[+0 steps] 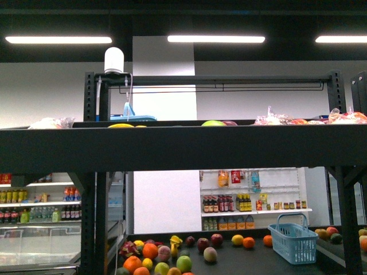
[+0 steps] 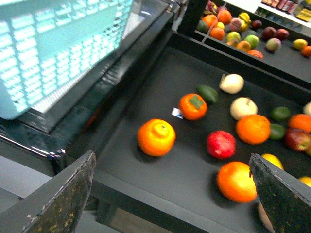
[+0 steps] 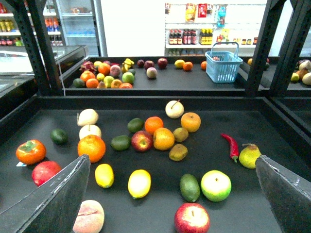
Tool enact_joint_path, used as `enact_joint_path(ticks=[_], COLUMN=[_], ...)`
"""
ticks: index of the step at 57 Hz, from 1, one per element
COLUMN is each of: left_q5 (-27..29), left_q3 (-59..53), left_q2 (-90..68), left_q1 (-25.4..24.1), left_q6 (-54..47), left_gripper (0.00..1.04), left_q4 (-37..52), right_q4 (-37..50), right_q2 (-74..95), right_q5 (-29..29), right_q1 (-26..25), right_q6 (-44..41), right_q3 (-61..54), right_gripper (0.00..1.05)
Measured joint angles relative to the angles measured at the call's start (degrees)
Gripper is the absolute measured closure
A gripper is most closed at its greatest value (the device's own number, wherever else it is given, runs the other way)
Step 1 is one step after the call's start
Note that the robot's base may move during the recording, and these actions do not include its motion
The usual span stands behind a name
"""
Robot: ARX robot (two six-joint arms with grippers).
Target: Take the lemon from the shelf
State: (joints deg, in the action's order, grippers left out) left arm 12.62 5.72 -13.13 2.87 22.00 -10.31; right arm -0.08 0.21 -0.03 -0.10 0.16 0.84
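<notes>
Both wide open, left claw (image 2: 171, 158) and right claw (image 3: 172, 158) hover above the shelf (image 3: 218, 121) holding the lemon (image 3: 139, 183).

Ceiling tube lights (image 1: 216, 39) glare white, the shelf (image 1: 183, 149) lies in shadow, the close basket (image 2: 53, 48) looks blurred.

Shelf (image 3: 34, 48) was black metal, matt paint, hole-punched uprights; boards (image 3: 272, 131) dull and smooth. Lemon (image 3: 139, 183) skin was smooth, slight sheen. Green apple (image 3: 215, 185) was glossy. Basket (image 3: 223, 68) was light-blue moulded plastic lattice. Right gripper (image 3: 172, 158) fingers (image 3: 53, 204) were dark, matt, scuffed.
</notes>
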Motion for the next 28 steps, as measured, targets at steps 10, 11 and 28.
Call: enact_joint_path(ticks=[10, 11, 28], left_q5=[-17.33, -19.71, -41.81], left_q3=[11.85, 13.70, 45.70], left_q2=[-13.94, -15.87, -47.01], left_q1=[-15.02, -17.57, -48.96], left_q6=[9.01, 10.32, 19.61], left_gripper=[0.08, 0.08, 0.08], left_q4=[0.09, -0.35, -7.82], right_q4=[0.00, 0.00, 0.00], right_q2=[0.00, 0.00, 0.00], right_q5=[0.02, 0.02, 0.02], right_q1=[0.00, 0.00, 0.00], right_q6=[0.00, 0.00, 0.00], right_q3=[0.00, 0.00, 0.00], right_gripper=[0.02, 0.02, 0.02])
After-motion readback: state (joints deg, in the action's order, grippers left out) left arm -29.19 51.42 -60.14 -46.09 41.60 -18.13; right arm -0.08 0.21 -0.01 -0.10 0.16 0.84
